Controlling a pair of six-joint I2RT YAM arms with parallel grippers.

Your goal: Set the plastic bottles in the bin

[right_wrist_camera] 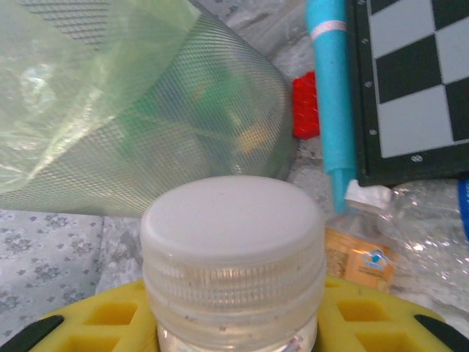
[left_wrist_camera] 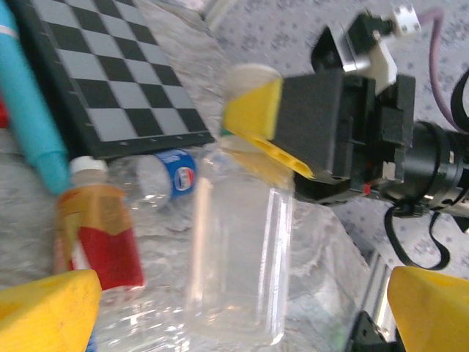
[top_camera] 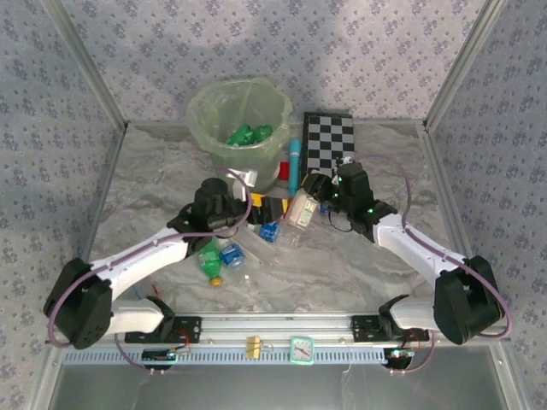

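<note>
Jaws of the right gripper (top_camera: 313,195) are pinched on the neck of a clear bottle (left_wrist_camera: 238,242), just under its white cap (right_wrist_camera: 233,220), at mid-worktop. The bottle's long axis runs from that cap away towards the left gripper (top_camera: 256,205), whose jaws are spread wide and sit either side of the bottle's base end without visibly touching it.

What matters next, I'd say, is where the bin (top_camera: 218,145) lies from this grip. It is to the far left of the held bottle, near but not touching, with its rim higher than the bottle, so the bottle would have to go up before it goes across. The right arm has the bottle; the left arm is about as close to the bin.

A teal tube (right_wrist_camera: 330,95) and a red block (right_wrist_camera: 304,106) lie between the bottle and the bin's right side, beside the checkerboard (left_wrist_camera: 124,73). A red-labelled bottle (left_wrist_camera: 99,235) lies just left of the clear one.

I cannot tell whether the held bottle is off the worktop (top_camera: 342,265). Its body is cut off in the right wrist view. Green bottles (top_camera: 248,134) already in the bin are too bunched to count.
</note>
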